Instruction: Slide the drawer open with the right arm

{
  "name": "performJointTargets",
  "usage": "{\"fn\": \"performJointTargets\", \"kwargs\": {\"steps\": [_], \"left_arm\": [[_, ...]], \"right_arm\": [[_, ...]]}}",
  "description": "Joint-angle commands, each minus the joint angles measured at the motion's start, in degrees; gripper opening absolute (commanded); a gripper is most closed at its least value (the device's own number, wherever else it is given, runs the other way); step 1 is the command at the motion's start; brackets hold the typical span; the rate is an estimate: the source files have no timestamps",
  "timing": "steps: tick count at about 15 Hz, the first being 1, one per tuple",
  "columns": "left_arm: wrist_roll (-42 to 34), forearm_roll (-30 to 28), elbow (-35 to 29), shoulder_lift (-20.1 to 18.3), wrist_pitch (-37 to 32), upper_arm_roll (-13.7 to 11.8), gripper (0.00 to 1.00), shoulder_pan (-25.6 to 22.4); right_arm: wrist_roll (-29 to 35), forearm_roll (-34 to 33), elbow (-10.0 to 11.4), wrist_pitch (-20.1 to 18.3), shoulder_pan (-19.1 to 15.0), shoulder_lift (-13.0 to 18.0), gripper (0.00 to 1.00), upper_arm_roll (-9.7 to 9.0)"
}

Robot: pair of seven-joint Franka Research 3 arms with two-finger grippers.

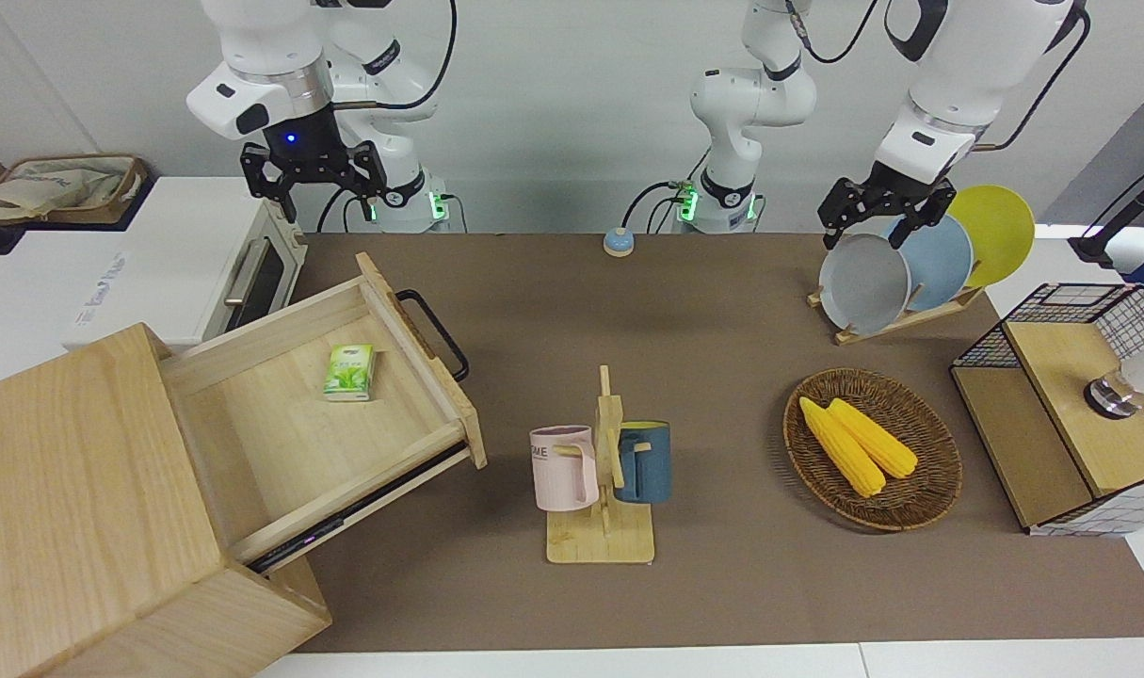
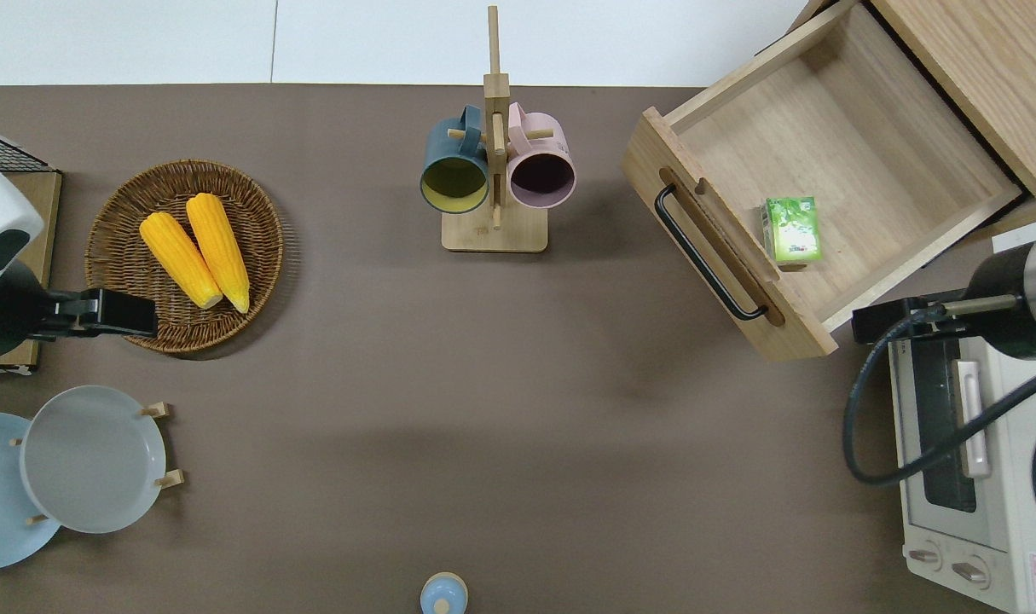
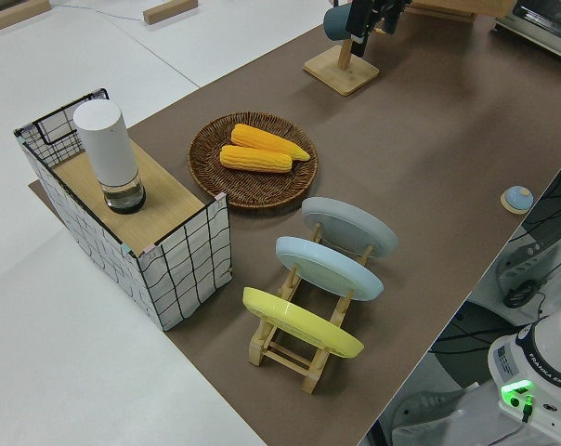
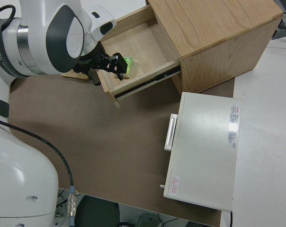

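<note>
The drawer (image 1: 280, 424) of the pale wooden cabinet (image 1: 72, 490) stands pulled far out, its black loop handle (image 1: 435, 330) facing the middle of the table. A small green packet (image 1: 349, 372) lies inside. From overhead the drawer (image 2: 867, 145) and its handle (image 2: 705, 256) are in full view. My right gripper (image 1: 313, 174) hangs open and holds nothing. It is up in the air, clear of the handle, and the overhead view puts it (image 2: 880, 322) over the gap between the drawer's nearest corner and the toaster oven (image 2: 961, 460). The left arm is parked, with its gripper (image 1: 878, 212) open.
A white toaster oven (image 1: 204, 264) sits beside the drawer, nearer to the robots. A mug rack (image 1: 602, 471) with two mugs stands mid-table. Toward the left arm's end are a basket of corn (image 1: 871, 447), a plate rack (image 1: 901, 273) and a wire-mesh box (image 1: 1071, 405).
</note>
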State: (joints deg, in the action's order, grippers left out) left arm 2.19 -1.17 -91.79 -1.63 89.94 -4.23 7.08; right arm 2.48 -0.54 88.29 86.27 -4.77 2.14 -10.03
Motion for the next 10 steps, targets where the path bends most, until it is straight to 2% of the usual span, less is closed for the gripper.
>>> {"fn": "performJointTargets", "kwargs": {"steps": [1,2,5,10], "left_arm": [[-0.08,0.73,0.12,-0.48,-0.82,-0.08,1.0,0.13],[-0.08,0.73,0.12,-0.48,-0.74,-0.16,1.0,0.13],[-0.08,0.73,0.12,-0.48,-0.82,-0.17,1.0,0.13],[-0.08,0.73,0.12,-0.48,-0.82,-0.17,1.0,0.13]], "right_arm": [[-4.05,3.44,5.75,3.65,-4.54,3.83,0.99,-2.27],[-4.23,3.44,5.75,3.56,-4.19,3.84,0.99,-1.75],[-3.53,2.65,5.75,3.73,-0.16,3.4,0.99,2.9],[-3.45,2.47,5.58,4.0,2.31,2.87,0.987,5.46]]}}
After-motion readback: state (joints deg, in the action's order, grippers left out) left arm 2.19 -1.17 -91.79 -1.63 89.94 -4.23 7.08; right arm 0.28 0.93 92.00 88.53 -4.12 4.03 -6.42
